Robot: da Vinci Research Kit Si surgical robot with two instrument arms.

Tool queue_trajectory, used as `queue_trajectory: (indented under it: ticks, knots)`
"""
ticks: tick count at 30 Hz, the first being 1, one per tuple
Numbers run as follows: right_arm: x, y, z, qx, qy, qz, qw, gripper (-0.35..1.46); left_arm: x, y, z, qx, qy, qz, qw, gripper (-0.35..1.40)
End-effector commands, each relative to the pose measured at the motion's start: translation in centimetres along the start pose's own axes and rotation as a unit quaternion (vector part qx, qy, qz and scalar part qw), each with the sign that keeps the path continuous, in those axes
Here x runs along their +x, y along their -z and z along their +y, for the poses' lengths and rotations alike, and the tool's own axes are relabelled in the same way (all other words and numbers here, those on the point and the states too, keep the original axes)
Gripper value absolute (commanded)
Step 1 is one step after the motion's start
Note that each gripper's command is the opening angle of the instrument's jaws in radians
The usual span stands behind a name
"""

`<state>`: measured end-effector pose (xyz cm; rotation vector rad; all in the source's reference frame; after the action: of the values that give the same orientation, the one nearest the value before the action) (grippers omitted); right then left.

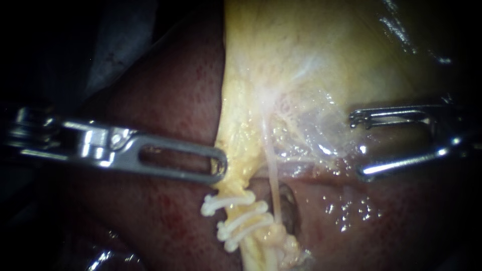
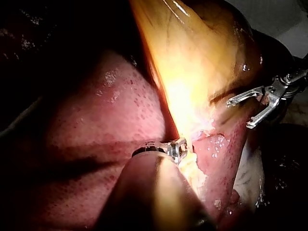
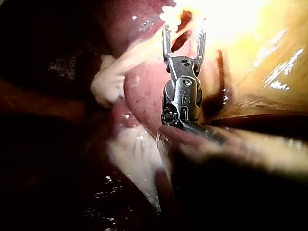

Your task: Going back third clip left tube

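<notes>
Endoscope view: left instrument (image 1: 220,168) apparently pinching gallbladder (image 1: 301,60); right instrument (image 1: 357,145) open.

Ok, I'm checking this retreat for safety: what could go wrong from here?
The right instrument's end effector stands open close to the thin film beside the gallbladder; pulling back, a tip might snag it. The left instrument sits just above the white clips on the left tube; a shift could strain or dislodge them. The thin tube beside them looks taut and could tear.
</notes>
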<state>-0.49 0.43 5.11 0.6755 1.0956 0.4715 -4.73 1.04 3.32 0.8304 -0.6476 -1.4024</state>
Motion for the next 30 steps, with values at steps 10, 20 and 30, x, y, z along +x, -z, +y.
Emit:
queue_trajectory:
  ticks: [10,20,30]
  knots:
    - [-0.01,0.00,-0.03,0.000,0.000,0.000,1.0000,0.60,-0.06,-0.30,0.02,0.000,0.001,0.004,1.0000,-0.35]
    - [-0.01,0.00,-0.05,0.000,0.000,0.000,1.0000,0.60,-0.02,-0.53,0.03,0.003,-0.002,0.011,0.9999,-0.35]
    - [-0.02,0.00,-0.06,0.000,0.000,0.000,1.0000,0.60,-0.01,-0.57,0.04,0.004,-0.003,0.012,0.9999,-0.35]
